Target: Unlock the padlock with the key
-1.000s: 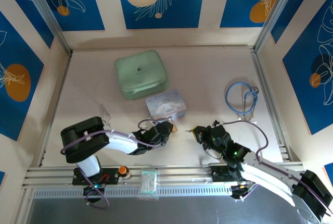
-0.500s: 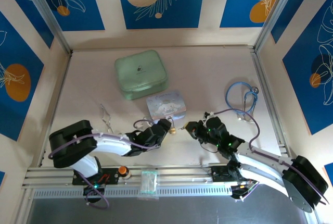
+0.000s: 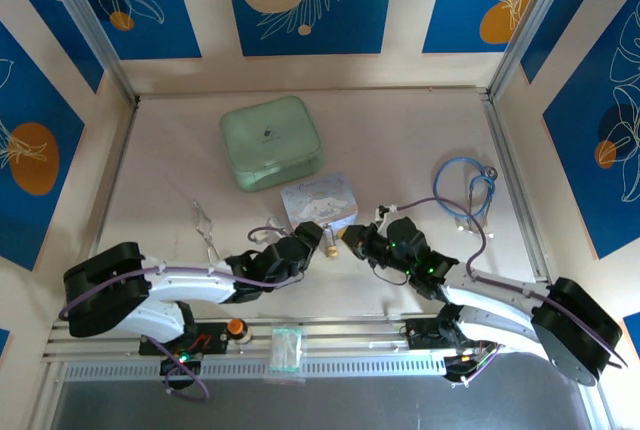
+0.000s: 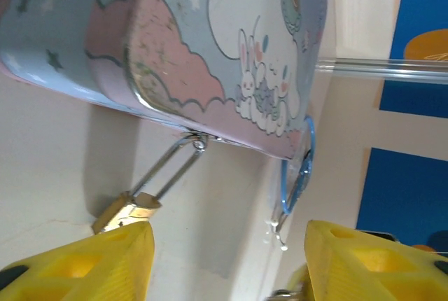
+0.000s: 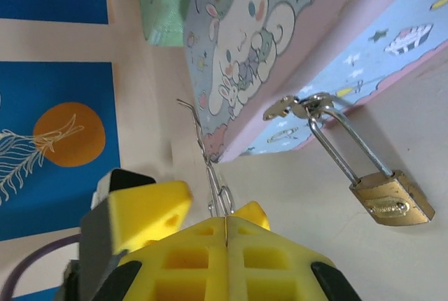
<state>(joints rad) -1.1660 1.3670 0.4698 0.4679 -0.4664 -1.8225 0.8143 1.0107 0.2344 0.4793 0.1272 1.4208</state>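
Observation:
The small brass padlock (image 5: 392,201) lies on the table, its silver shackle (image 4: 165,168) hooked through the hasp of the pastel cartoon tin (image 3: 318,198). My left gripper (image 4: 224,266) is open; its left fingertip (image 4: 84,262) sits right beside the padlock (image 4: 124,213) body, and nothing is between the fingers. My right gripper (image 5: 225,245) is shut, with its tip a short way to the right of the padlock and pointing toward the tin (image 5: 280,42). The key is hidden. In the top view both grippers meet at the padlock (image 3: 333,247) in front of the tin.
A mint green box (image 3: 271,142) stands behind the tin. Thin silver scissors (image 3: 205,228) lie to the left. A coiled blue stethoscope (image 3: 465,188) lies at the right. The aluminium rail (image 3: 300,335) runs along the near edge.
My left gripper has opened and now sits beside the padlock. My right gripper, still shut, has moved left and forward, up to the padlock.

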